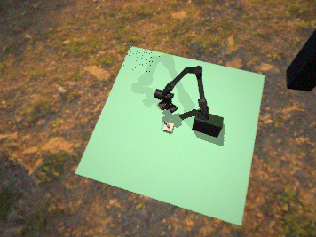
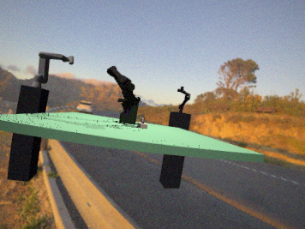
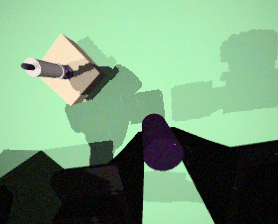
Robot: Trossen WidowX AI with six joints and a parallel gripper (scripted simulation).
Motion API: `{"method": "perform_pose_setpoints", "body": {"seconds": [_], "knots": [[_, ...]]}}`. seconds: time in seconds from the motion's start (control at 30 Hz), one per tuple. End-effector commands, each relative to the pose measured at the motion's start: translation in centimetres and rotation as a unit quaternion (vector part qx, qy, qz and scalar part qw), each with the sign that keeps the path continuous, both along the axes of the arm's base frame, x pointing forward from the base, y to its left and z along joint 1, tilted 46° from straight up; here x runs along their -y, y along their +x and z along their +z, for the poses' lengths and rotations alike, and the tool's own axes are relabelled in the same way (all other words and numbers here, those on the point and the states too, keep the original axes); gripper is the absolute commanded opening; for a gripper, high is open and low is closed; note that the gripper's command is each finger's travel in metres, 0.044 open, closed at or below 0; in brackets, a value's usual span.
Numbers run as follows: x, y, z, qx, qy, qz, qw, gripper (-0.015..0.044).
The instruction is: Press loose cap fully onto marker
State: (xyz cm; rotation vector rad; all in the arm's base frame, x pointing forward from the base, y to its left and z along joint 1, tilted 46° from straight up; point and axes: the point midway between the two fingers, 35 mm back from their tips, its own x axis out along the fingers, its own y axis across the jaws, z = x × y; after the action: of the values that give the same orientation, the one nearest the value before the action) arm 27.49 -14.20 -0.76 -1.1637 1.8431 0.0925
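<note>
Between the dark fingers sits the purple cap [image 3: 161, 142] — the gripper [image 3: 161, 150] is clamped on it, lifted off the green table [image 3: 200, 45]. Up and left of the cap in the wrist view, well apart, the marker [image 3: 47, 69] stands in the tan holder block [image 3: 70, 80] — uncapped, dark tip showing.
</note>
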Motion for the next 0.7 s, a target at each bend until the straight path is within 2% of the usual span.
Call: {"method": "perform_pose_setpoints", "body": {"seconds": [0.0,0.67], "knots": [[-1.1,0.1,-0.7,0.000,0.005,-0.001,1.000,0.0000],[-7.6,-0.2,-4.5,-0.003,0.007,-0.007,1.000,0.0000]]}}
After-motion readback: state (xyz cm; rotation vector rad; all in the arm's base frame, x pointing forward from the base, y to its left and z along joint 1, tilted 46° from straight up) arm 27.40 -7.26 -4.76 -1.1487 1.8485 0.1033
